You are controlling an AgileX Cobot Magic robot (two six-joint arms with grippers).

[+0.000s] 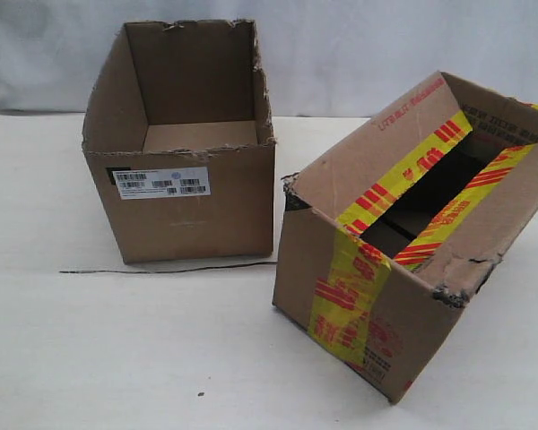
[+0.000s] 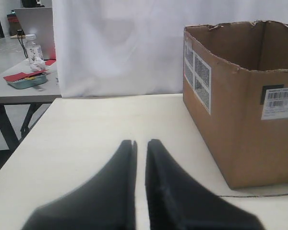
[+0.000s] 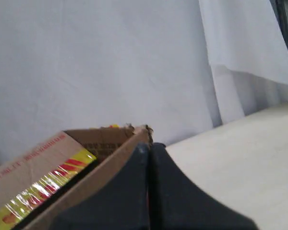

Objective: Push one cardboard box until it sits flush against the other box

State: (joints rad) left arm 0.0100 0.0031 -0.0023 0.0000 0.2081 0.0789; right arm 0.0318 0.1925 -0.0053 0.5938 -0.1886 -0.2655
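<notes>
The battered brown cardboard box with yellow, red-striped tape (image 1: 377, 193) sits skewed on the white table (image 1: 117, 358), apart from the plain brown open-topped box with a barcode label (image 1: 188, 210). The left gripper (image 2: 140, 143) and the right gripper (image 3: 149, 147) both have their jaws closed on nothing, the right one by the taped box's torn corner.

1. Pale cream tabletop (image 1: 117, 358), matte, evenly lit from above, with only soft, faint shadows.
2. White cloth backdrop (image 1: 386, 45) hanging just behind the tabletop's far edge, lightly creased, filling the whole back of the exterior view.
3. In the right wrist view, a second white sheet (image 3: 249, 48) overlapping the first, its lower hem slanting.
4. In the left wrist view, beside the backdrop, a grey side table (image 2: 19, 93) on dark legs.
5. On that side table: a clear plastic bottle (image 2: 34, 50), a teal tray (image 2: 23, 82) with red items, and a grey upright panel (image 2: 36, 21) behind them.
6. Grey floor (image 2: 5, 50) past the side table.
</notes>
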